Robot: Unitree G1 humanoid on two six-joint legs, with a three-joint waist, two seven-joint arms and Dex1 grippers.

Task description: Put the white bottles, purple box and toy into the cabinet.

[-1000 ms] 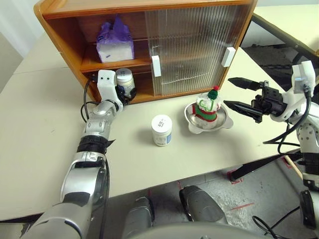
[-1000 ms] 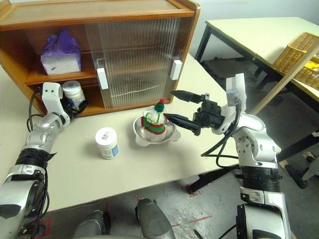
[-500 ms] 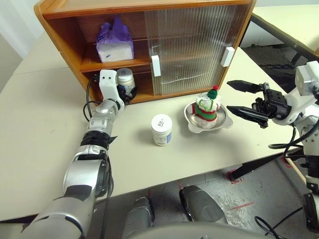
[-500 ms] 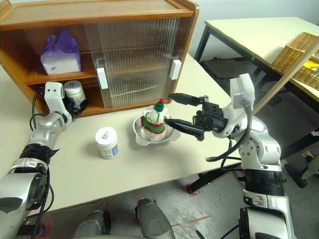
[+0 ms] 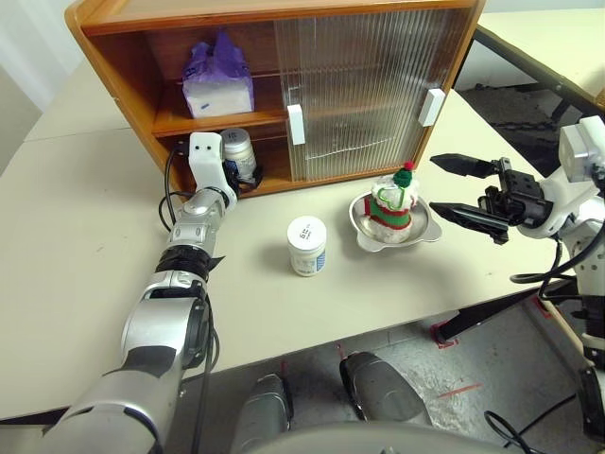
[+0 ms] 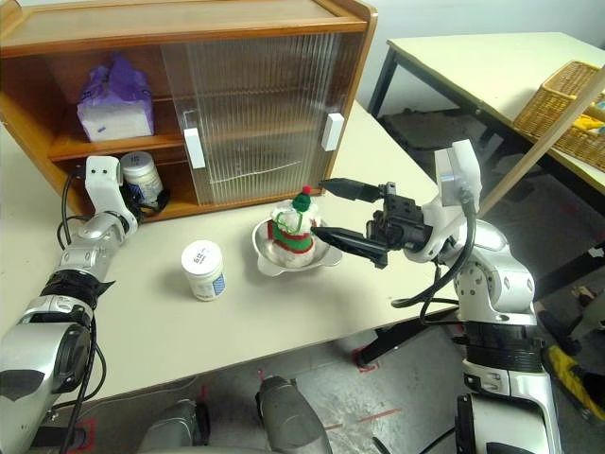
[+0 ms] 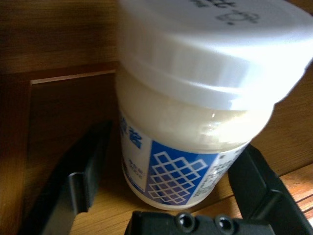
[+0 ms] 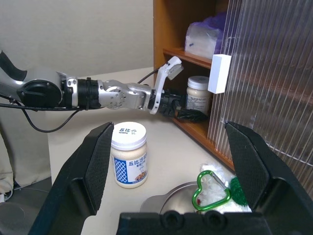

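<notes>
Fingers spread on both arms; one jar shelved, one jar and the toy left on the desk.

Right fingers [image 5: 465, 187] are just right of the toy [image 5: 393, 201] in its bowl [image 5: 423, 230]; closing badly could drag the bowl or tip the soft striped figure. Second jar [image 5: 306, 246] stands nearby, squat, white-lidded. Left fingers [image 7: 80, 181] straddle the shelved jar [image 7: 195, 117] on the cabinet's [image 5: 123, 80] lower shelf; pulling back crooked might knock it out. Purple box [image 5: 217, 80] sits above.
</notes>
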